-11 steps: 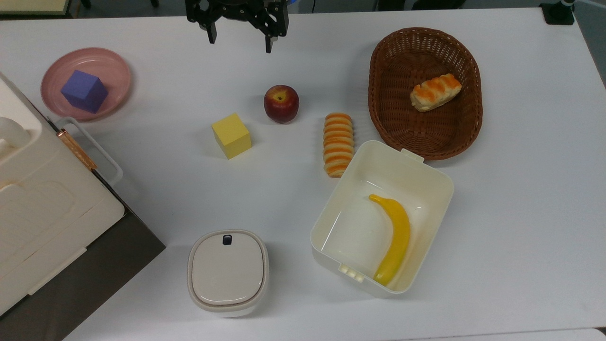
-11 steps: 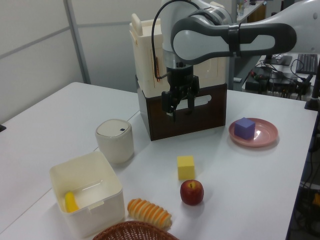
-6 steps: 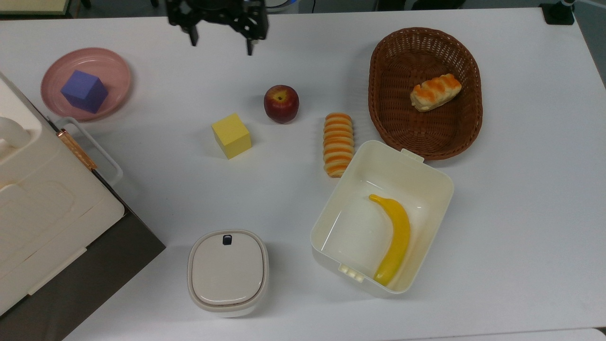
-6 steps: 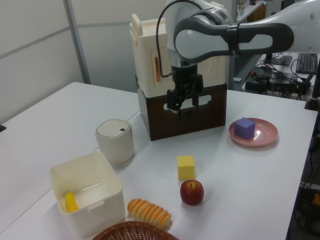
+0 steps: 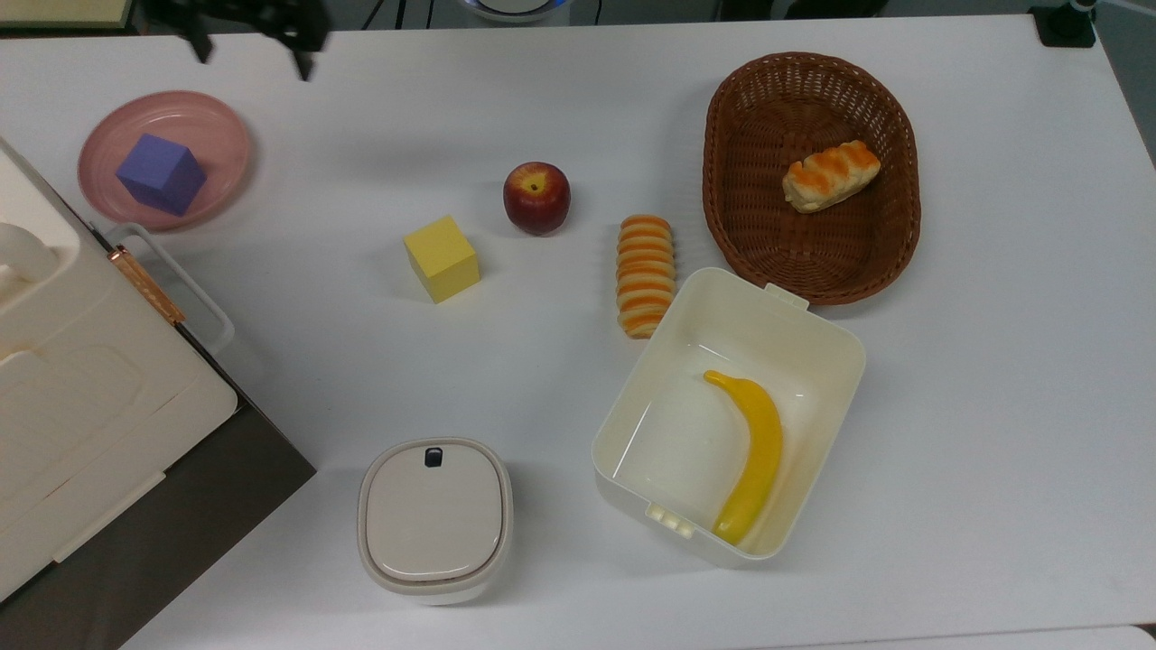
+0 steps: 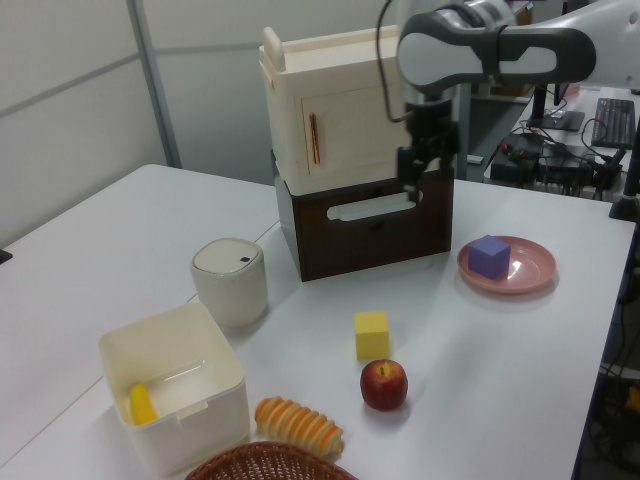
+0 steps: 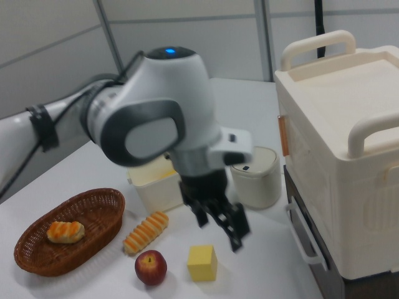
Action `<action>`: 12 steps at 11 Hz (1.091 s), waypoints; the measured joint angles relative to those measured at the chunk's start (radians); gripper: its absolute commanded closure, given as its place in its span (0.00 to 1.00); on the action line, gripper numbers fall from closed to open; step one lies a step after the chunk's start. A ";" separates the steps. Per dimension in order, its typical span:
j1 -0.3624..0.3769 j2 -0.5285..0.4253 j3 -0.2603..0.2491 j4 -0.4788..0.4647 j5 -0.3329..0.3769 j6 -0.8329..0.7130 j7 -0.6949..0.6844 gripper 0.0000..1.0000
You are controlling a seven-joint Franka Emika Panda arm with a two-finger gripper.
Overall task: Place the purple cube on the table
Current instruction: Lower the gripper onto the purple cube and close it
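White table (image 5: pixel 993 406) is carrying everything. Gripper (image 5: pixel 251 50) is hanging above it at the top view's upper left, fingers (image 5: pixel 302 63) spread wide, holding nothing. Below the fingers in the top view, apart from them, purple cube (image 5: pixel 163 173) is sitting in pink plate (image 5: pixel 221 126). Yellow cube (image 5: pixel 442 258) and apple (image 5: pixel 536 198) are lying farther off.

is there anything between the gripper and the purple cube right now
Nothing visible does. The gripper hangs open in the air above the table, up and to the top view's right of the pink plate; the purple cube sits uncovered in that plate.
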 measured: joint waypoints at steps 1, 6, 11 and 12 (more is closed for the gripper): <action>-0.054 0.011 -0.002 0.000 -0.001 0.018 -0.050 0.00; -0.239 0.110 -0.005 -0.036 -0.001 0.167 -0.185 0.00; -0.285 0.242 -0.006 -0.111 -0.018 0.315 -0.187 0.00; -0.288 0.264 -0.006 -0.111 -0.023 0.319 -0.187 0.00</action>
